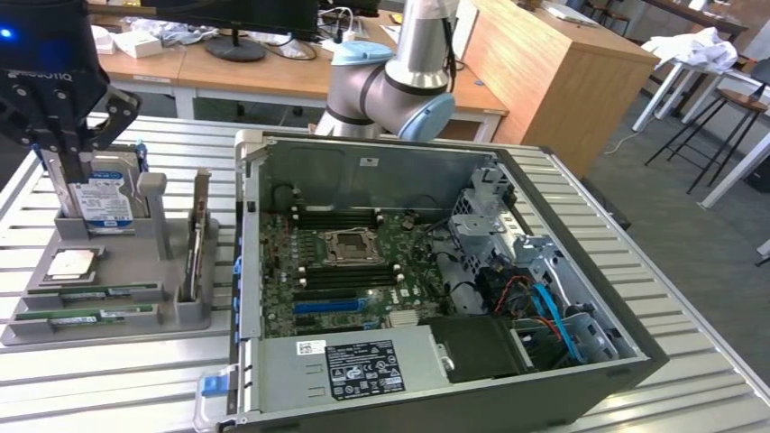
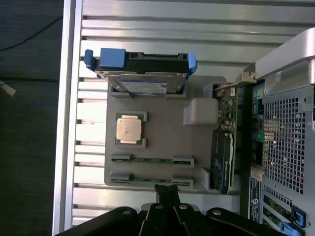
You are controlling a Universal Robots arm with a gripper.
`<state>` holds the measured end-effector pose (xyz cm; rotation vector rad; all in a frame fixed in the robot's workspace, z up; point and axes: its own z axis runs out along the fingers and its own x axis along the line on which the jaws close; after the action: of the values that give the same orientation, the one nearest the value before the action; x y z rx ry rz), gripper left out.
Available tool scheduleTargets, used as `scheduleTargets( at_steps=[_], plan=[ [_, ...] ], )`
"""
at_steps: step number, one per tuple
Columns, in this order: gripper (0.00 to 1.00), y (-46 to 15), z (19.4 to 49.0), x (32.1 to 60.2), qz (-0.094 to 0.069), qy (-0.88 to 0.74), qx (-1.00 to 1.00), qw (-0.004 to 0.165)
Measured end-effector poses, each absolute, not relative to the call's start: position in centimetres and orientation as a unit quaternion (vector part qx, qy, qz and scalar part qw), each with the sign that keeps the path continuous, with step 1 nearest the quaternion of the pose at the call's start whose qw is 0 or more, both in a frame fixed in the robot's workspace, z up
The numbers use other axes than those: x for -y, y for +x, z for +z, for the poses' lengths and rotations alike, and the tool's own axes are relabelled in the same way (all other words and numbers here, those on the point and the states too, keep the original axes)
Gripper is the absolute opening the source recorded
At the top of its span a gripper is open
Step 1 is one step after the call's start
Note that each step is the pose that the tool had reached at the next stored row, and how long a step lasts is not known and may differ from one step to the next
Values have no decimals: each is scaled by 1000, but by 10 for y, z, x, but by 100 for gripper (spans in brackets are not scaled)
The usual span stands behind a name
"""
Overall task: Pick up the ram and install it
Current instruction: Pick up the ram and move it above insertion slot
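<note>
**Closed, empty claw (image 2: 167,191) is hovering over the parts tray (image 2: 165,125)**
The ram (image 2: 151,181) is standing on edge in its tray slot on the worktop (image 2: 147,29), beside its twin (image 2: 151,160). A good grasp probably means opening first and squaring across its flat sides.

slatted table (image 1: 108,383) bears a grey tray (image 1: 114,332) and computer case (image 1: 361,167).

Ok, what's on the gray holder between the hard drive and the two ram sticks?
A square silver processor chip lies flat in its own recess, between the hard drive and the ram sticks. Both the wrist and exterior views show it.
</note>
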<state>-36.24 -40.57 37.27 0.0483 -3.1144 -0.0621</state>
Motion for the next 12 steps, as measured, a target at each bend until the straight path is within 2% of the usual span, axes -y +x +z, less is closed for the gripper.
scheduleTargets(
  at_steps=[12],
  plan=[
    [10, -362, 373, 406, -17, 114, 993, 15]
  ],
)
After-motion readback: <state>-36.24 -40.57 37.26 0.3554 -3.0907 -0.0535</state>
